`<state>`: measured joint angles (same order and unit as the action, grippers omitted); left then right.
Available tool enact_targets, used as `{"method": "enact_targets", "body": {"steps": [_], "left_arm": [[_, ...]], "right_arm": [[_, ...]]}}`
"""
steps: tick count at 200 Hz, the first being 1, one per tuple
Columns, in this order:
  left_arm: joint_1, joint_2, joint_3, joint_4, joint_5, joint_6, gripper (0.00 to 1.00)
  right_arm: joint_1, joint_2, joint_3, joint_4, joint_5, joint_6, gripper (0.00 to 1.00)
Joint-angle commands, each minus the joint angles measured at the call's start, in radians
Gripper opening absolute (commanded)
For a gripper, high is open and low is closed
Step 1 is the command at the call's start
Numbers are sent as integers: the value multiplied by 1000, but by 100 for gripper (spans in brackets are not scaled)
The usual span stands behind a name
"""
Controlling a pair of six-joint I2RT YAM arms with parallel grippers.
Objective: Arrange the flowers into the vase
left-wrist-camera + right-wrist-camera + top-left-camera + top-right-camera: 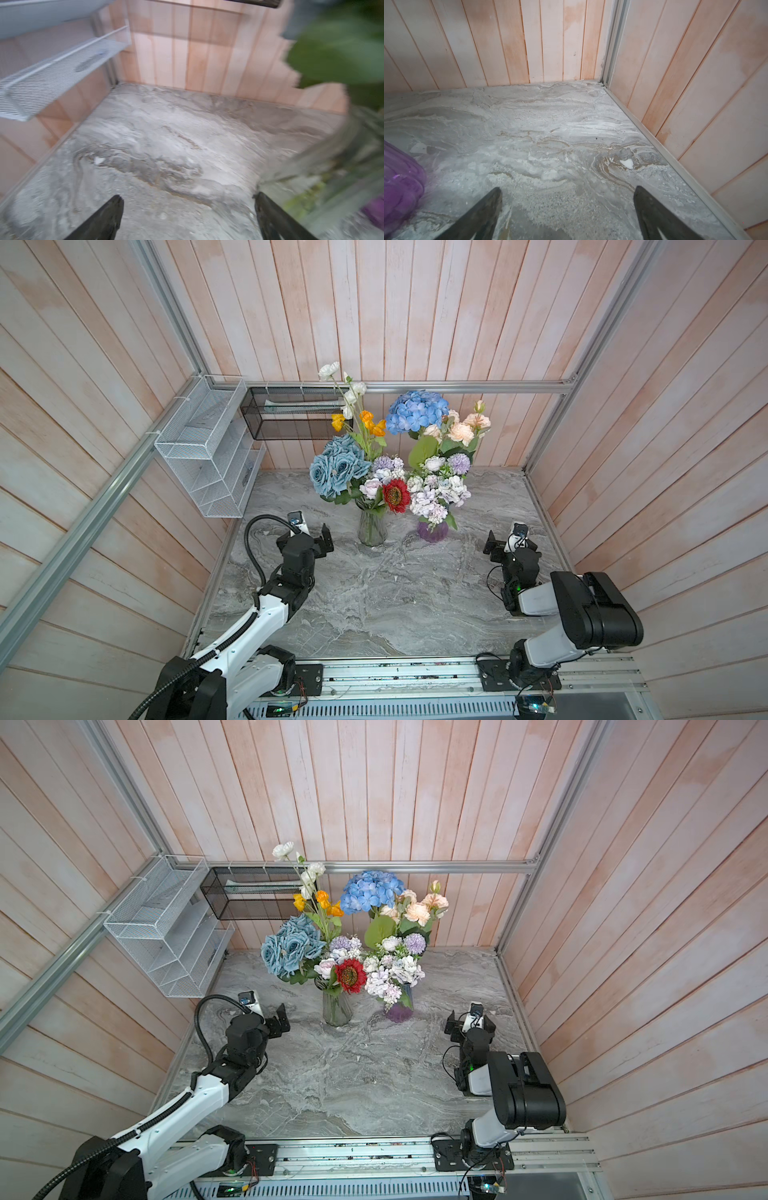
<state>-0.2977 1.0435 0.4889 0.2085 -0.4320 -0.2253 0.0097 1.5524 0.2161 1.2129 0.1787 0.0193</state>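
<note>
All the flowers stand in two vases at the back of the table. The clear glass vase [372, 529] [337, 1009] holds dusty-blue roses [338, 466], orange and white poppies [370, 423] and a red sunflower [395, 495]. The purple vase [433, 531] [400, 176] holds the blue hydrangea [417, 411], peach roses [463, 429] and lilac-white sprays [436, 493]. My left gripper [316, 537] [188, 197] hovers open and empty left of the clear vase [332, 158]. To the right of the purple vase, my right gripper [510, 545] [568, 189] is open and empty too.
A white mesh shelf [208, 456] and a black mesh basket [291, 414] hang on the back-left walls. Wooden walls close in the grey marble table [395, 593] on three sides. An aluminium rail [395, 676] carrying both arm bases runs along the front.
</note>
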Motion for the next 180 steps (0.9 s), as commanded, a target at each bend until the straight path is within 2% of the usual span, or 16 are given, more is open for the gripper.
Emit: {"method": "enact_targets", "body": {"steps": [1,30,56,75,87,107,126,143,157,180], "left_arm": [[66,30,-24,84,-88,36,100],[118,196,-70,335,-98,132,100],[137,358,-106,584,0,260,100],[166,431,-150,793,98,285,100],[205,455,-135,764,154,246,100],[275,458,-201,862,299,204,100],[290,516,-237,999,319,198,100],[290,495,-207,906,332,199,100],[290,511,-215,951,328,202,100],[290,504,-208,922,329,202,100]], "right_arm": [[-20,-38,30,-18,-59,8,98],[-24,-32,26,-2,-60,15,98],[-24,-31,26,0,-60,16,98],[-24,-31,26,1,-60,15,98],[-23,-31,26,1,-59,16,98],[-23,-31,26,1,-59,16,98],[-23,-31,26,-1,-60,16,98],[-24,-31,26,-1,-60,15,98],[-24,-31,26,1,-59,16,98],[-24,-29,28,-2,-62,18,98]]}}
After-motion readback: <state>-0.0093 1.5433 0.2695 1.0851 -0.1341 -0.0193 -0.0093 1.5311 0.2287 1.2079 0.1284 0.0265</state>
